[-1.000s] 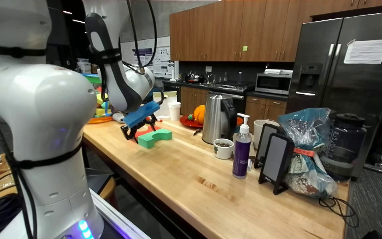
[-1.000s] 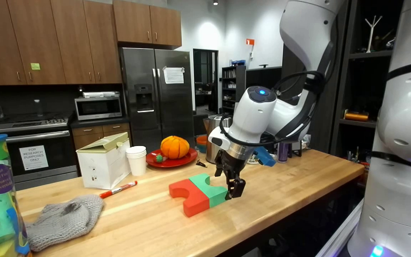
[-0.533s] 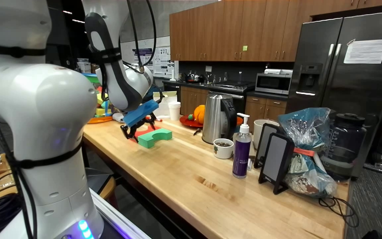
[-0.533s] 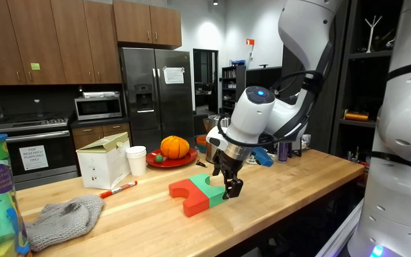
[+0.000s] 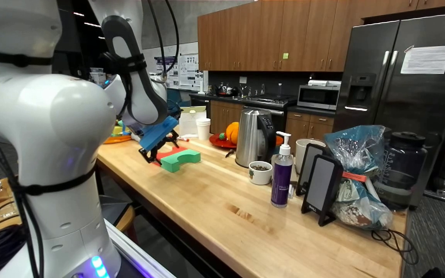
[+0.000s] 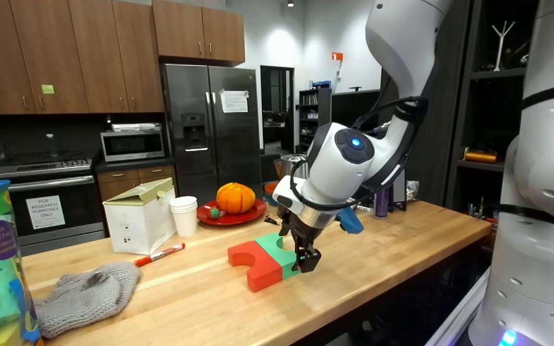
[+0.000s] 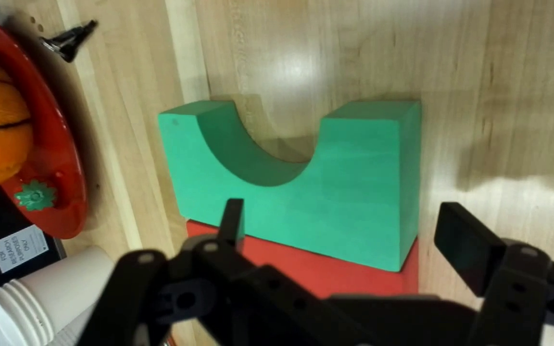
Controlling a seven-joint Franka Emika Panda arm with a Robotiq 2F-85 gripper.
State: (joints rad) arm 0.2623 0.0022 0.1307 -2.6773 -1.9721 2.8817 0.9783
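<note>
In the wrist view we see the gripper (image 7: 339,211) over the desk (image 7: 450,57) with its jaws spread wide. One side of the jaws shows across the seam where a green block (image 7: 306,206) meets a red block (image 7: 346,274); the other shows just off the green block's end, against wood. We cannot tell whether either side touches a block. Both blocks lie flat on the desk, back to back and touching, and the green one's semicircular notch faces away from the red one. In an exterior view we make out a matching curved notch in the red block (image 6: 265,263), facing the opposite way.

In both exterior views we find the gripper tilted, low at the end of the green block. Near the blocks, a red plate (image 6: 241,219) carries an orange pumpkin (image 6: 236,198) and a small green spiky object (image 6: 214,212). Beside the plate we see stacked white paper cups (image 6: 185,221), then a white box (image 6: 135,228) with a red marker (image 6: 160,255) in front of it and a gray knit cloth (image 6: 89,298) near the marker's end. In an exterior view, a steel electric kettle (image 5: 247,141) stands behind a white bowl (image 5: 260,177), and we see a purple-labeled pump bottle (image 5: 281,175) next to a Dell speaker (image 5: 320,185).
</note>
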